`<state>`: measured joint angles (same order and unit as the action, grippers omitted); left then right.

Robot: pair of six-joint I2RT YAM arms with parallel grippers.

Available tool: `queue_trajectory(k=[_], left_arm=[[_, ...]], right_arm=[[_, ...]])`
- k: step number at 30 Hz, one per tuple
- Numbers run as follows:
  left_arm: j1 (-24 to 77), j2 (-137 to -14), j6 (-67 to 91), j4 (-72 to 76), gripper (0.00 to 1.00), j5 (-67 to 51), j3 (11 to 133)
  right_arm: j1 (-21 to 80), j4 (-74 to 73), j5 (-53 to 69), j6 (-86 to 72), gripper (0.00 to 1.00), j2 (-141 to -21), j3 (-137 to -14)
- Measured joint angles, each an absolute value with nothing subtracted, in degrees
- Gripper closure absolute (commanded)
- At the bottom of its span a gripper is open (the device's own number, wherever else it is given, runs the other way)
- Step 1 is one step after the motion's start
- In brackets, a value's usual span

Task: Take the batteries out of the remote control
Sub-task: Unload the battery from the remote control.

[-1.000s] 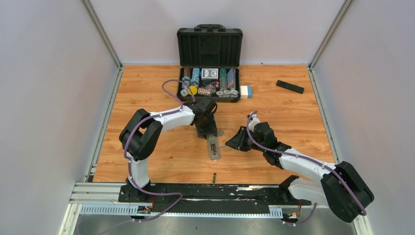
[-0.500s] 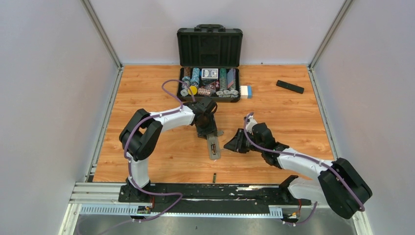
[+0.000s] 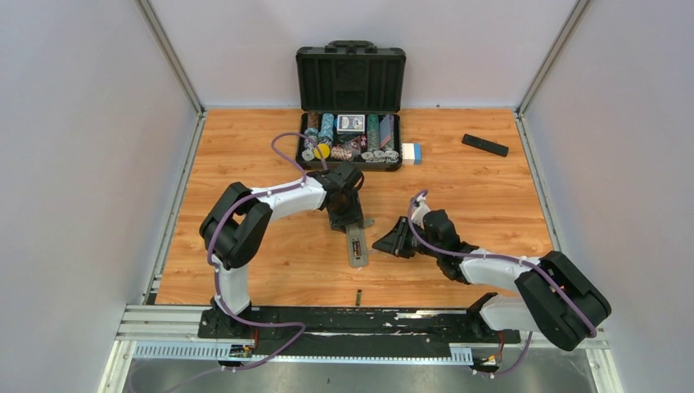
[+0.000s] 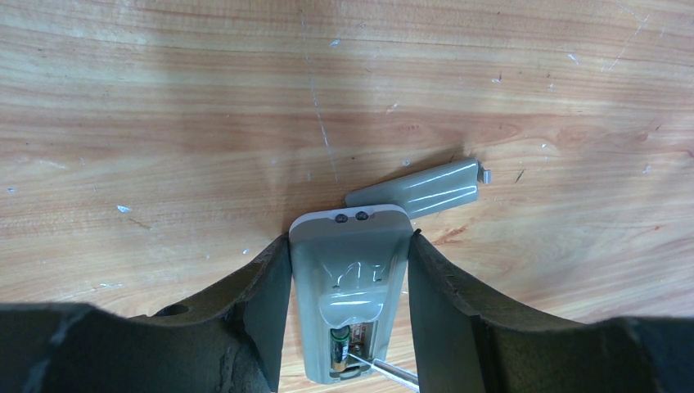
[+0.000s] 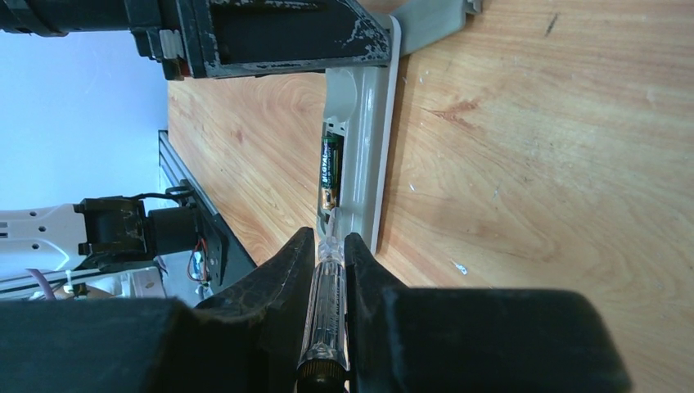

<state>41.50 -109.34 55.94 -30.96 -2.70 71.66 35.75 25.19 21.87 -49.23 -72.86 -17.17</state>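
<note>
The grey remote control (image 3: 357,247) lies back up on the wooden table. My left gripper (image 3: 347,221) is shut on its far end; in the left wrist view (image 4: 348,246) the jaws press both sides of the remote (image 4: 350,278). Its compartment is open, with one dark battery (image 4: 340,350) (image 5: 329,168) inside. My right gripper (image 3: 385,243) (image 5: 329,237) is shut on a clear-handled screwdriver (image 5: 324,303) whose tip (image 4: 394,374) reaches the compartment's end beside that battery. Another battery (image 3: 358,297) lies loose near the table's front edge.
The grey battery cover (image 4: 417,190) (image 3: 366,222) lies beside the remote's far end. An open black case (image 3: 350,78) of poker chips stands at the back. A white-and-blue box (image 3: 411,153) is at its right. A black remote (image 3: 484,145) lies at the back right.
My right arm has shifted a little left and nearer, bringing the screwdriver closer to the remote. The left arm and the remote have not moved.
</note>
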Motion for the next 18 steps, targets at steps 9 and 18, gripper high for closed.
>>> queue_trajectory(k=[9,18], left_arm=[[41.5,-109.4,55.2,-30.9,0.93,-2.7,71.7],[41.5,-109.5,55.0,-30.3,0.93,-2.8,71.3]], right_arm=[[34.4,36.1,23.5,-57.1,1.00,-77.5,-13.5],[34.3,42.0,22.7,-59.7,1.00,-79.4,-11.3]])
